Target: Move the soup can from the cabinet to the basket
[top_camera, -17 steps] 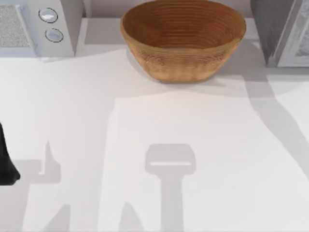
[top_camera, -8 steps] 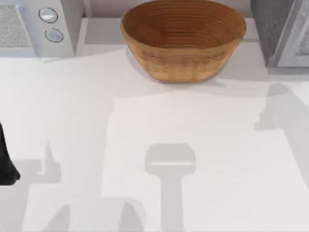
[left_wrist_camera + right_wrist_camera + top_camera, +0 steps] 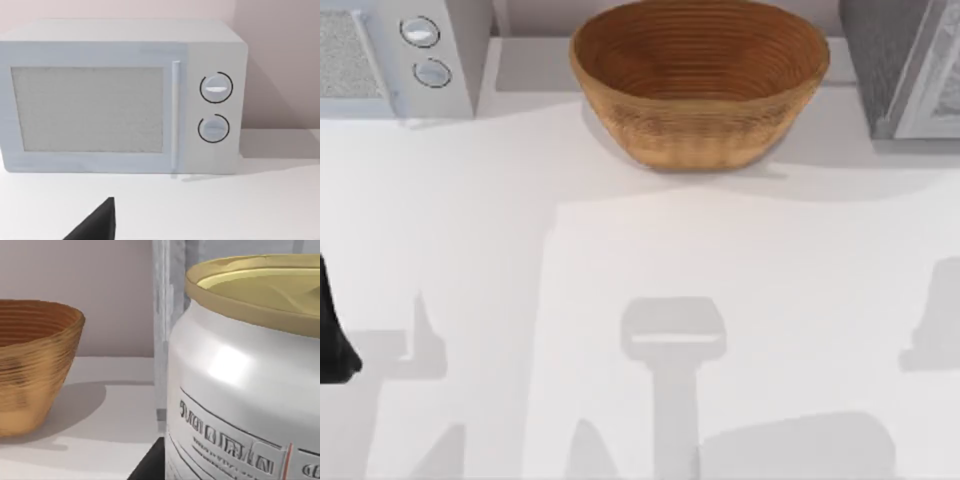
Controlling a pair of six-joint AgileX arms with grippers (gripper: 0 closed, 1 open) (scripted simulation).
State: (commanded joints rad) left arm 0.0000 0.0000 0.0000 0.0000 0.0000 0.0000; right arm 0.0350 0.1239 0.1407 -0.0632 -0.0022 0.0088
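Jaws of both arms: state cannot be told. Right wrist view, soup can (image 3: 240,385), a white metal cylinder with a gold-rimmed top and a printed label, very close to the camera, with a dark part of the right gripper just beside its base. Tan woven oval basket (image 3: 700,75) at the back centre of the white counter (image 3: 620,250); grey-sided cabinet (image 3: 905,65) at back right; white two-knob microwave (image 3: 395,55) at back left. Left arm (image 3: 332,335) parked at the left edge.

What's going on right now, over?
Left arm parked at table's left edge. Can close up at right wrist, grip unclear. Basket empty, beside cabinet. Nothing between.
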